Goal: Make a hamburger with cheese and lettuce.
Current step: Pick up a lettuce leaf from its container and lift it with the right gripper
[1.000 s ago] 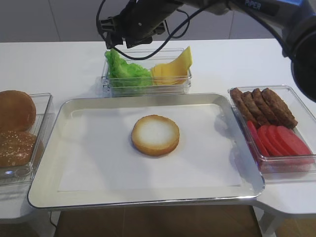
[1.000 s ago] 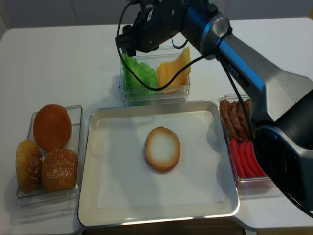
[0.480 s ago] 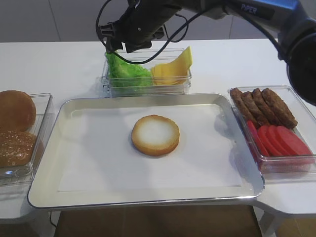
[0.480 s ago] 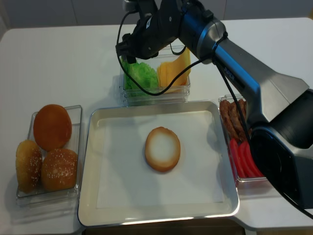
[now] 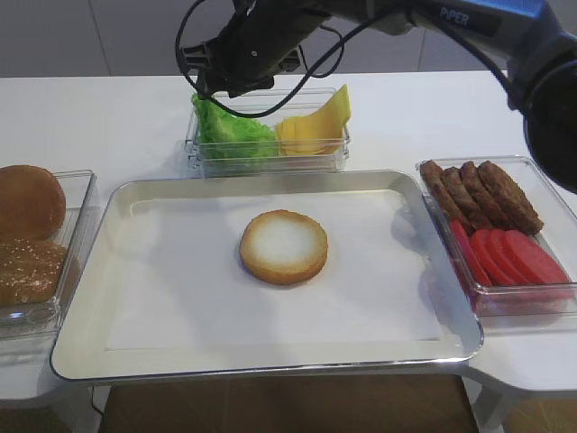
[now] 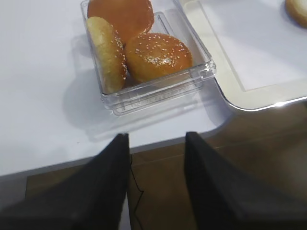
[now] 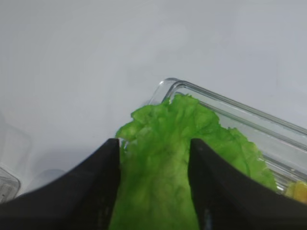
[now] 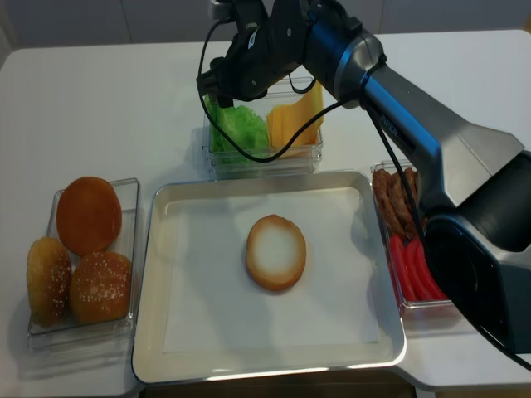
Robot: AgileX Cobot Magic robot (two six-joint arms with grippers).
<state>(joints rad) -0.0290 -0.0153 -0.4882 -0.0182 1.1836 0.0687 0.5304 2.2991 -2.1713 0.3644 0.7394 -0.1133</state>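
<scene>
In the first high view we see a white bench [image 5: 108,117] against a pale wall. A metal tray [image 5: 81,343] lined with white paper holds a bun half [image 5: 284,245], cut face up, near its middle. Behind the tray a clear box [image 5: 203,158] carries the lettuce [image 5: 230,135] on its left and the cheese [image 5: 315,126] on its right. The right tool [image 5: 209,86] hangs over the lettuce end of the box. Clear containers sit at both sides: dark buns [image 5: 29,200] on the left, patties [image 5: 482,191] and tomato slices [image 5: 514,257] on the right.

From the right wrist we look down between two dark fingers [image 7: 96,191] standing partly apart with the lettuce [image 7: 163,158] between them; we cannot tell whether they pinch it. Bare white bench [image 7: 96,57] lies beyond.

From the left wrist we see the left tool [image 6: 156,184] with its fingers spread and nothing between them, held over the bench edge and brown floor [image 6: 230,163], near the bun container [image 6: 158,91].

The second high view shows the same layout: the bun half on the tray [image 8: 153,332] and the right tool [image 8: 217,83] over the lettuce [image 8: 236,126].
</scene>
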